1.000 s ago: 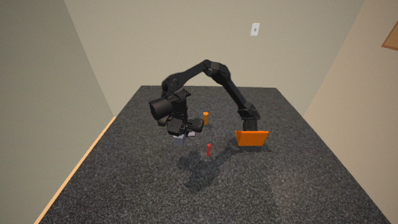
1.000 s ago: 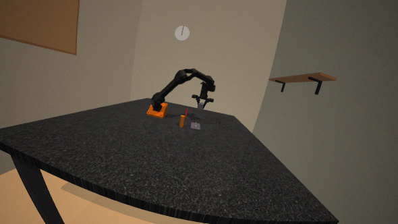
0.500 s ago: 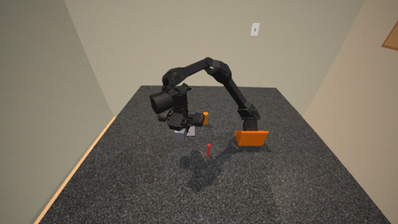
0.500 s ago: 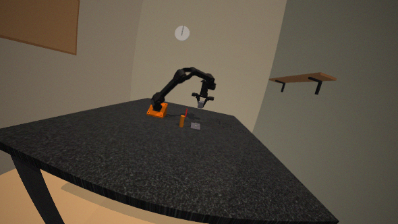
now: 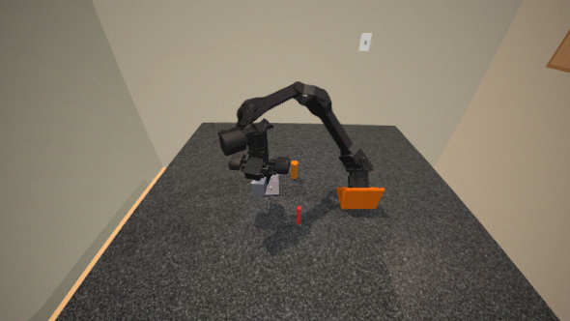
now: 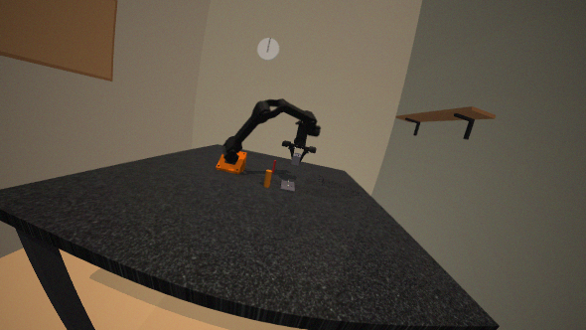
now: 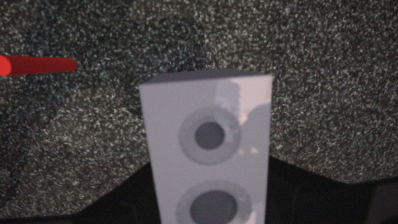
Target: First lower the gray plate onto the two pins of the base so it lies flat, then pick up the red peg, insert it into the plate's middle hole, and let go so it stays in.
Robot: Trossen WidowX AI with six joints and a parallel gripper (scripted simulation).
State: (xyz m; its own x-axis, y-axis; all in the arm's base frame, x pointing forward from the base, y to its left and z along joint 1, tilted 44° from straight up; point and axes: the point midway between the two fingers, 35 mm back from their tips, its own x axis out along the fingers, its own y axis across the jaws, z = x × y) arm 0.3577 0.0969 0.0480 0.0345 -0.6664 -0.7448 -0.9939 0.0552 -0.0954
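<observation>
Hanging level above the worktop (image 5: 193, 271), the gray plate (image 5: 266, 187) is clamped in the pincer (image 5: 260, 169), two of its holes showing in the wrist view; the red peg (image 5: 299, 215) stands nearby, an orange cylinder (image 5: 294, 169) beside the arm, the base (image 6: 288, 185) lying apart

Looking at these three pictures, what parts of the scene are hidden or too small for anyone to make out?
- Gripper fingers: in the wrist view they are just dark shapes on both sides of the gray plate; in the other views they are too small.
- The plate's lower part: cut off by the wrist view's bottom edge.
- The base pins: too small in the exterior view; from the top the plate and gripper hide part of the base.
- Red peg: its left end is cut off by the wrist view's edge.
</observation>
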